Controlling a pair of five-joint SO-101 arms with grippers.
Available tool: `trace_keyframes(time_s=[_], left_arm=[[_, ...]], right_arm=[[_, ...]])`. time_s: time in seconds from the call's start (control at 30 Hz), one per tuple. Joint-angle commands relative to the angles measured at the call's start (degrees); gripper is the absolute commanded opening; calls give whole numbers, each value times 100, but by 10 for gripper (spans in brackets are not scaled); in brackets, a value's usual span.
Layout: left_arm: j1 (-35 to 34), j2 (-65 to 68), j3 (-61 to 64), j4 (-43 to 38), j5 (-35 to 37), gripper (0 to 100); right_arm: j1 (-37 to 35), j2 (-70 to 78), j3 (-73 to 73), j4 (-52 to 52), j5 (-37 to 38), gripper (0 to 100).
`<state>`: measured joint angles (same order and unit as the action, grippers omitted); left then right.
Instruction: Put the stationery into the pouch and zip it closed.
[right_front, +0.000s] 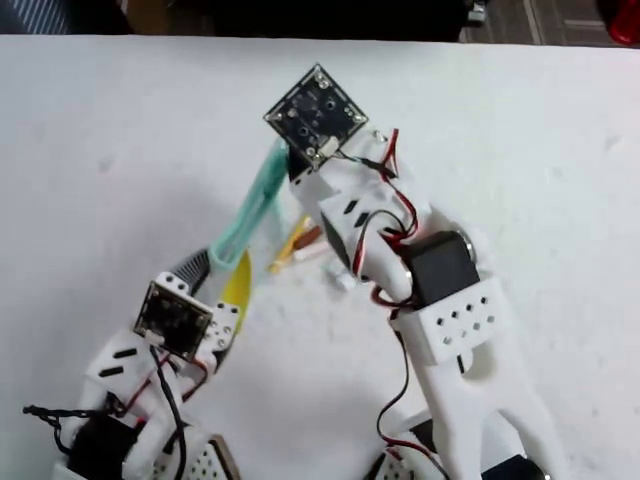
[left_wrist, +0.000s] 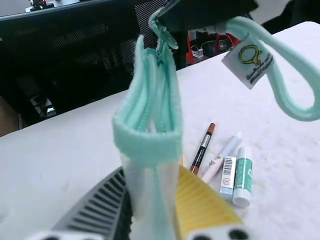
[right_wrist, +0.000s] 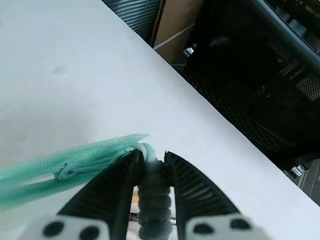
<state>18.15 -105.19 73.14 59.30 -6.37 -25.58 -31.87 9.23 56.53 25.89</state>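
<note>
A mint-green pouch (right_front: 255, 205) is stretched edge-up between my two grippers. My left gripper (left_wrist: 150, 200) is shut on the pouch's near end (left_wrist: 147, 135), between its grey and yellow fingers. At the far end, my right gripper (right_wrist: 150, 162) is shut on the mint loop strap, where the pouch's tip (right_wrist: 75, 162) ends. The stationery lies on the table beside the pouch, outside it: a brown pencil (left_wrist: 202, 147), a white pen (left_wrist: 224, 152) and two small tubes (left_wrist: 242, 175). In the high view these pieces (right_front: 300, 240) lie partly under the right arm.
A mint loop strap (left_wrist: 295, 85) and a white tag (left_wrist: 248, 62) hang from the pouch's far end. The white table (right_front: 120, 130) spreads out to the left and behind. Beyond its far edge stands dark mesh furniture (right_wrist: 260, 100).
</note>
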Motion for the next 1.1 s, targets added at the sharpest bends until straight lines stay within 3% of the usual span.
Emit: trace_keyframes(time_s=[0.0, 1.07], left_arm=[[-101, 22, -132, 237, -26, 23], [-127, 22, -123, 246, -26, 23]], right_arm=[[409, -4, -149, -409, -70, 17], [1121, 453, -141, -1059, -70, 21]])
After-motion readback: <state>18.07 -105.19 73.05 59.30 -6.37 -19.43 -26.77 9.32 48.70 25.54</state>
